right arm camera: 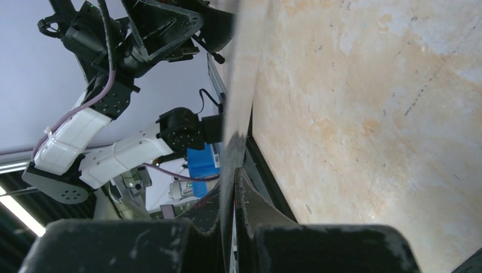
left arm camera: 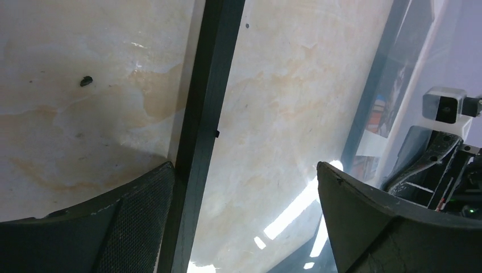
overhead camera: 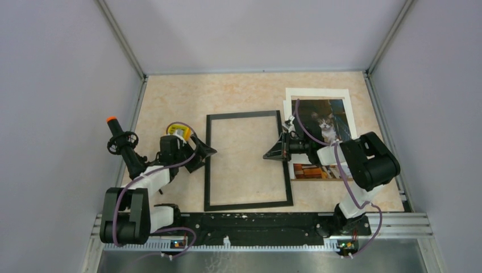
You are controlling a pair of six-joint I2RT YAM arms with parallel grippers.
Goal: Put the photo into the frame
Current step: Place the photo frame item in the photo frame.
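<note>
buckling threatens: right gripper (right arm camera: 232,187) clamps the edge of a thin clear sheet (overhead camera: 329,128), right of centre over the thin black rectangular frame (overhead camera: 207,165); dragging could snag its rail; left gripper (left arm camera: 244,182) spread wide

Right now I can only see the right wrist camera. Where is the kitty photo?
Observer: The photo lies cat-side up on the table, to the right of the frame, not inside it.
Operator: Is anything in the frame?
Observer: From above, only table shows through it.
Operator: What are the left fingers doing?
Observer: The left fingers are wide open, with the frame's left bar running between them.
</note>
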